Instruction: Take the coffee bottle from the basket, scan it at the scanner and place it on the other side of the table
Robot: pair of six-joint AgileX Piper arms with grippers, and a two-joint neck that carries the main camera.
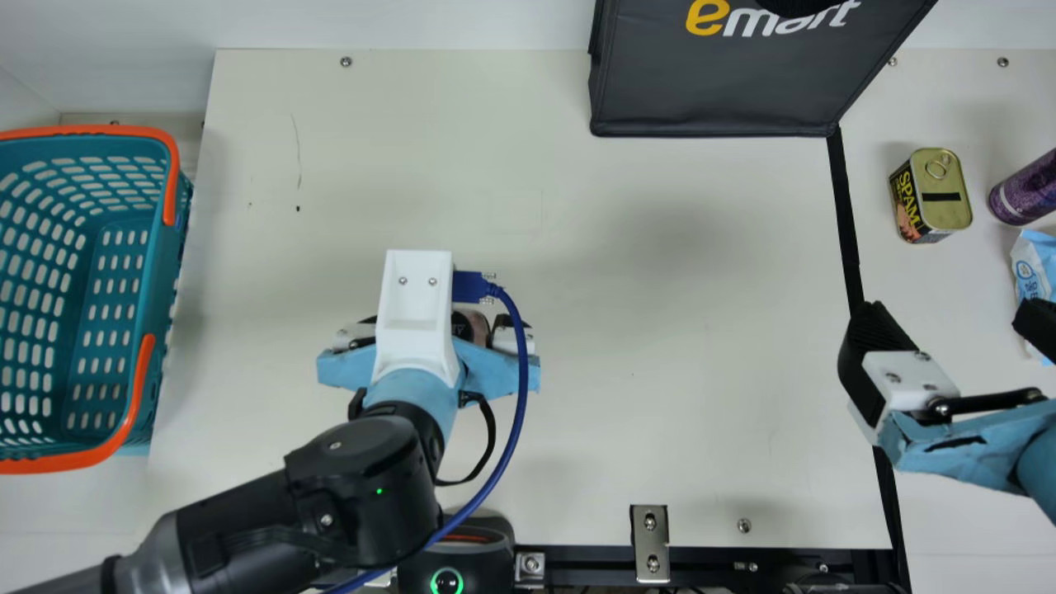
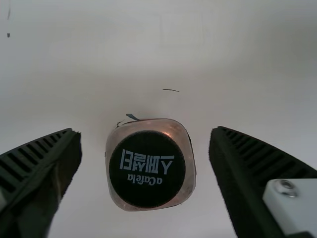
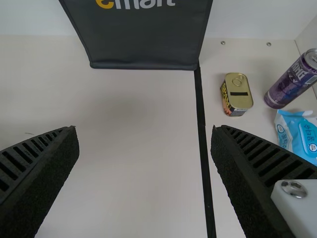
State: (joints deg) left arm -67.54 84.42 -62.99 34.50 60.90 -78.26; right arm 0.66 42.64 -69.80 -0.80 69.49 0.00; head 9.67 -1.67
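- Left arm (image 1: 355, 487) comes nearest the camera, its black wrist joints reaching over the scanner (image 1: 450, 565) and ending above the desk (image 1: 701, 371) just beyond it.
- Beneath it, beyond the scanner, the coffee bottle (image 2: 147, 168) stands upright on the desk, dark cap facing up, so it can be taken squarely from above.
- The left hand (image 2: 145, 133) is spread wide around the bottle, a finger on either side with a gap to each; it has hold of nothing. That straddle suits either closing on the bottle or having just let go, and I can't tell which.
- Well to the right of the scanner, the right hand (image 3: 144, 133) hangs with its fingers well parted and nothing between them, probably kept there to leave the left one room.
- Left of the scanner sits the teal basket (image 1: 165, 272), the bottle already out of it. Whether the scan is done can't be told.
- Far right of the scanner, past the black strip (image 1: 846, 214), are a gold-lidded tin (image 3: 238, 94), a purple can (image 3: 291, 82) and a blue packet (image 3: 297, 134); that looks like the side where the bottle should end up.
- Beyond the scanner and to its right, a dark bag (image 1: 709, 87) stands at the far edge, best avoided when carrying the bottle across.
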